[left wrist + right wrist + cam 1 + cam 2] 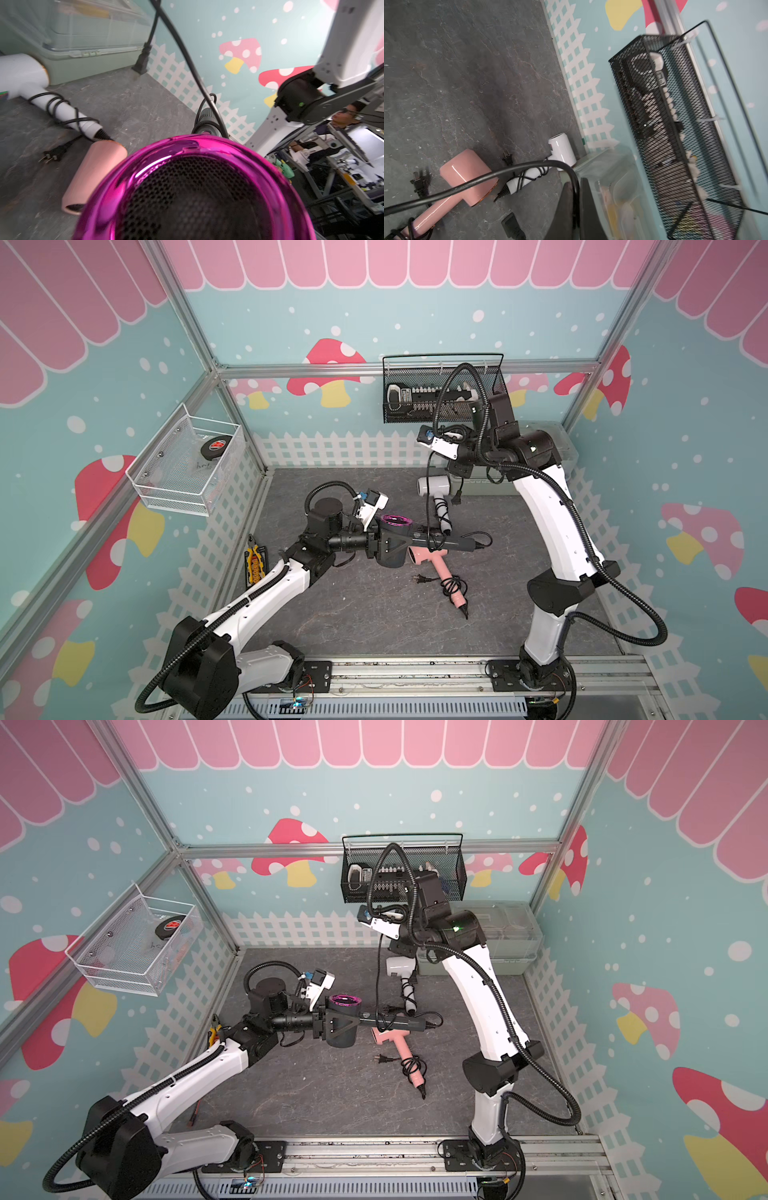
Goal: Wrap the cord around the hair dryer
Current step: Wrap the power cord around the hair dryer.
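Three hair dryers to sort out: white hair dryer (pixel 434 485) and pink hair dryer (pixel 440 576) lying on the surface (pixel 353 605) with cords already wound on their handles, dark hair dryer (pixel 392 539) with the magenta ring carried clear above it. Grips that dark one by the barrel with the left fingers (pixel 374 544), clamped on both sides, handle pointing level toward the right arm, presumably to offer a free shaft for winding. Pinches the cord (pixel 427 493) tight in the right fingers (pixel 568 199), raised high beside the black mesh basket (pixel 440 393), probably to draw the slack taut upward from the handle; leaves the plug (pixel 142 62) dangling below the pinch. Looks like early winding: shows one loose loop near the handle's end in the left wrist view, with most of the length not yet wound. Calls, by this setup, for circling the right hand round the handle. Offers open air above and in front of the handle; crowds the path below, with the pink one beneath the handle in both top views and the white one just behind. Risks snagging the dangling plug on the white dryer or on the pale storage bin (pixel 498 936) by the back fence, and brushing the mesh basket's lower edge on a high swing. Leaves the wire basket (pixel 187 464) on the left wall well apart.
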